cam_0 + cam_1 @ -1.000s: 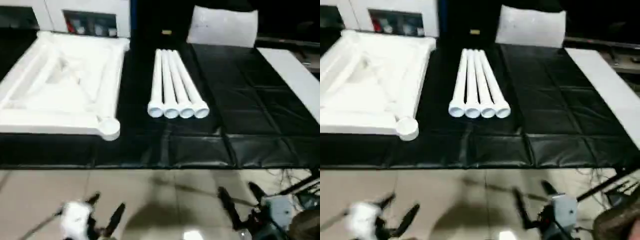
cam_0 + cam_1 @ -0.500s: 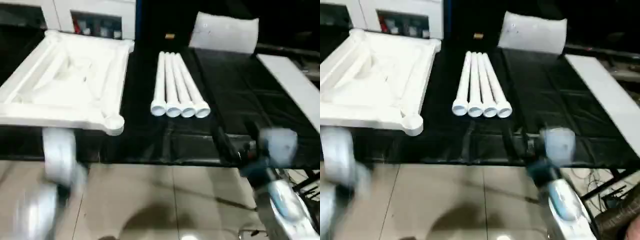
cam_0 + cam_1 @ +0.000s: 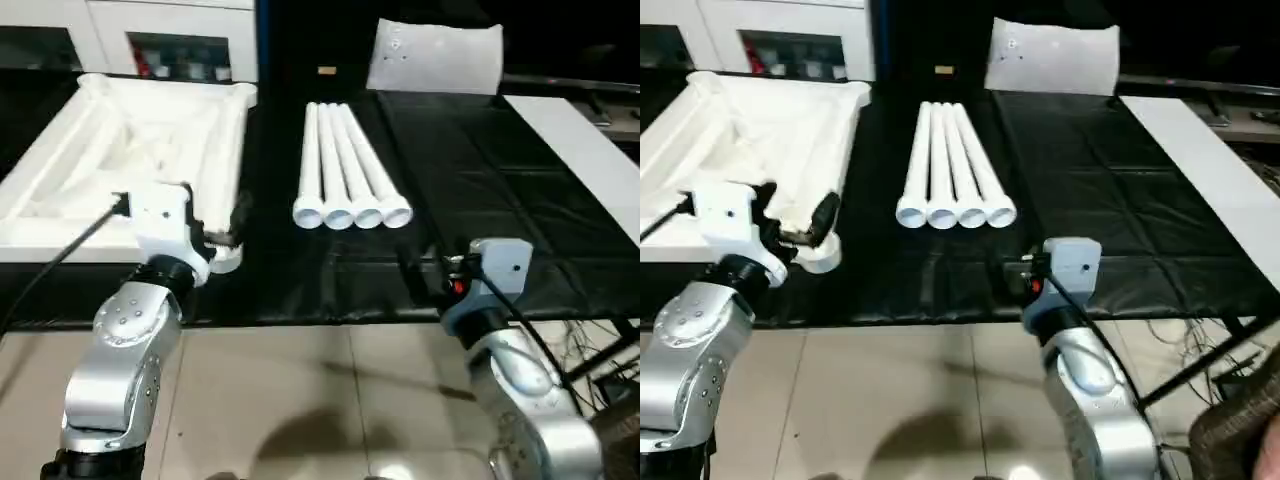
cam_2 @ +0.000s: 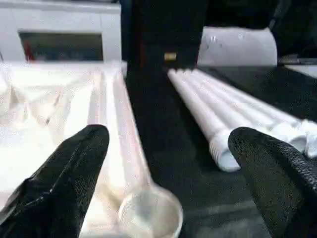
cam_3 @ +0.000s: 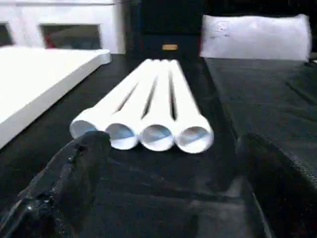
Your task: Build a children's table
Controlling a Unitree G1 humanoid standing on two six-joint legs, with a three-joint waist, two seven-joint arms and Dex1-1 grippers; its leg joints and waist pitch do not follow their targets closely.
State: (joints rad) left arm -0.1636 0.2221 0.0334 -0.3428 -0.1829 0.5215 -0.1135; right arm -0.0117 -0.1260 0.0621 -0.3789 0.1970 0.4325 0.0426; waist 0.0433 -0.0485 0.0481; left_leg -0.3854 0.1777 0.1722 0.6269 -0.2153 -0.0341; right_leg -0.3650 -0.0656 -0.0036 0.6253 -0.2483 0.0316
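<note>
Four white tube legs (image 3: pixel 345 165) lie side by side mid-table, touching, open ends facing the robot. Table (image 3: pixel 500 180) is covered w/ black creased sheet; beige tiled floor (image 3: pixel 320 400) below its near edge. Tabletop (image 3: pixel 130 160) sits upside down on the left part, ribbed underside up, round corner socket (image 4: pixel 151 218) at near corner. Left tool (image 4: pixel 168 163) hovers over that corner, fingers spread wide, grasping nothing. Right tool (image 5: pixel 168 168) is at the table's near edge facing the leg ends, fingers apart, empty. White cabinet (image 3: pixel 150 40) w/ glass doors at back left; flat white board (image 3: pixel 580 160) along the right side; white sheet (image 3: pixel 437 55) propped at back.
</note>
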